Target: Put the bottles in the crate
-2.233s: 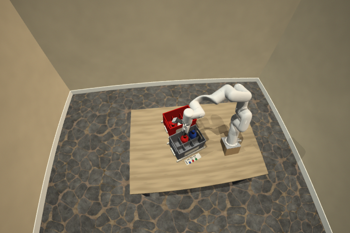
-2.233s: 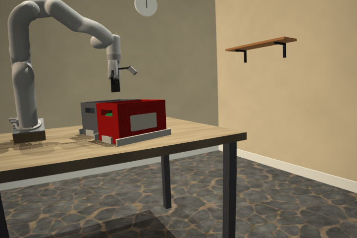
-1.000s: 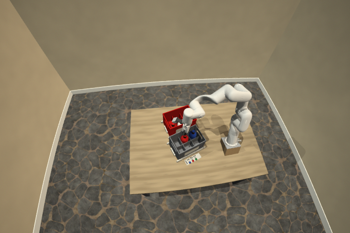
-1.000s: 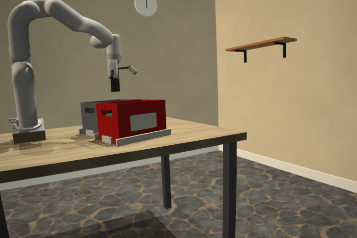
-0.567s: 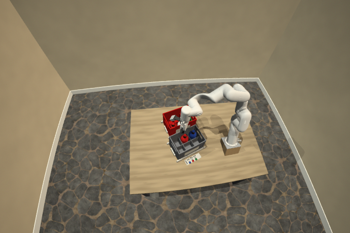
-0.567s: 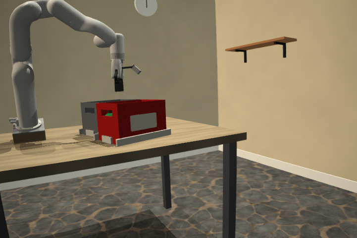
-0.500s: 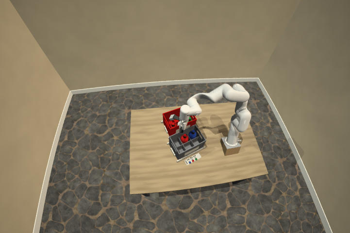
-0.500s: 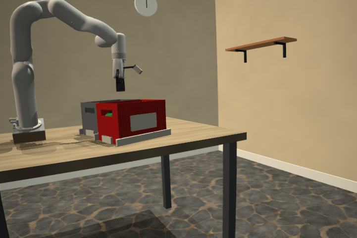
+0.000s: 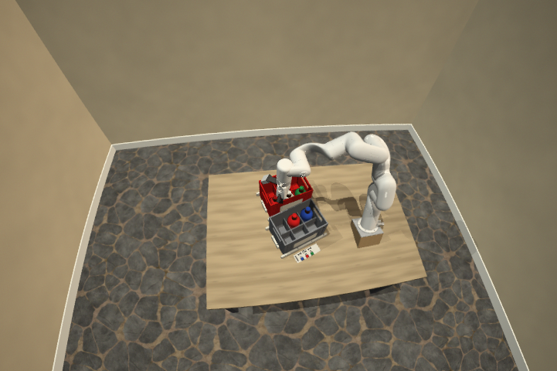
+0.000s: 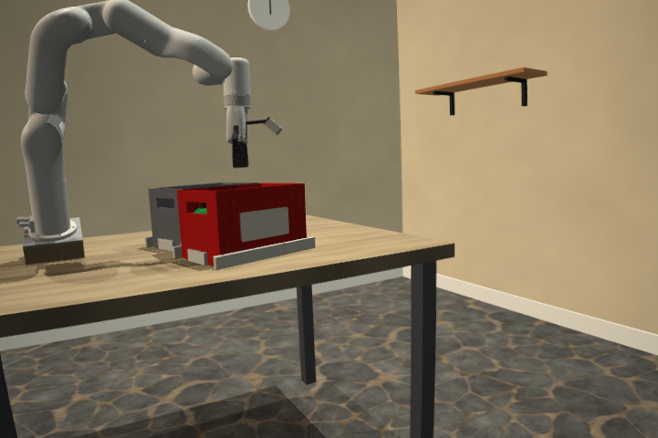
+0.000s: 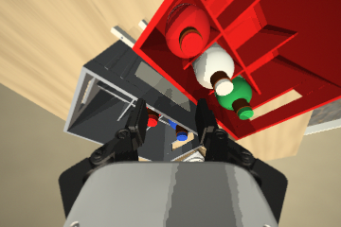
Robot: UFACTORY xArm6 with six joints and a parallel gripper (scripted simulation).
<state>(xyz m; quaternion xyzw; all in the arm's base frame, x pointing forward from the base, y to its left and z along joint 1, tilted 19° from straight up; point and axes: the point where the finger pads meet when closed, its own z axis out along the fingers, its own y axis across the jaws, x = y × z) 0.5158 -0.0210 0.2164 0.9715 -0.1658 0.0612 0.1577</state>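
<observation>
Red bottle (image 11: 187, 30), white bottle (image 11: 213, 66) and green bottle (image 9: 300, 191) (image 10: 200, 210) (image 11: 235, 95) are all in the red crate (image 9: 267, 203) (image 10: 228, 206) (image 11: 315, 61), the farther one from me on the tabletop (image 9: 243, 262) (image 10: 365, 232) (image 11: 36, 47). Gripper's (image 9: 279, 199) (image 10: 240, 166) (image 11: 170, 113) hanging above the crates, fingers apart, holding zilch. Just alongside, the gray crate (image 9: 275, 232) (image 10: 159, 222) (image 11: 112, 71) has another red bottle (image 9: 293, 219) (image 11: 152, 119) and a blue bottle (image 9: 306, 213) (image 11: 181, 134), side by side in separate slots. Past that lies the pick list (image 9: 307, 253), too tiny for me to read properly.

Top cam high, facing down; ext. cam table-side; wrist cam close; crates shared.
</observation>
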